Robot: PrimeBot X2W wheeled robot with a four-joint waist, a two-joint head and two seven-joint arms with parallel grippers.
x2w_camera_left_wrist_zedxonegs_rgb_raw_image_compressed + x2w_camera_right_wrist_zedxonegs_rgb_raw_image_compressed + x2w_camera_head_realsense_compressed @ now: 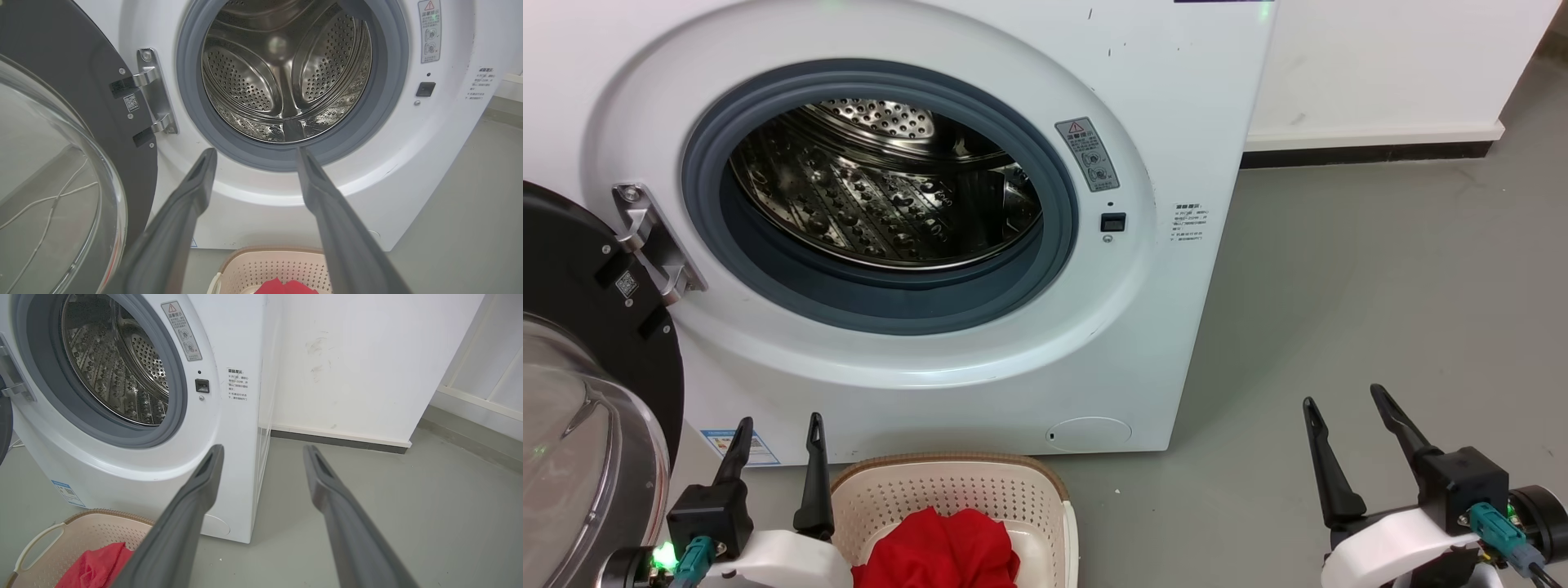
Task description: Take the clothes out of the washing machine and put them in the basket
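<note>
We are holding our left pincer (779, 421) wide open and empty beside the basket (1045, 498), where the red clothes (939, 547) are lying. Our right pincer (1342, 396) is hanging open and empty above the floor (1380, 286). The washing machine (1176, 122) is standing behind the basket, its door (580, 269) swung open.

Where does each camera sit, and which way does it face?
Head view: on the head, looking down at the washing machine; left pincer lower left, right pincer lower right, both open.
Left wrist view: on the left wrist, facing into the drum between its own fingers.
Right wrist view: on the right wrist, own fingers framing the machine's corner, wall and floor.
Shared: all show the basket holding red clothes.
</note>
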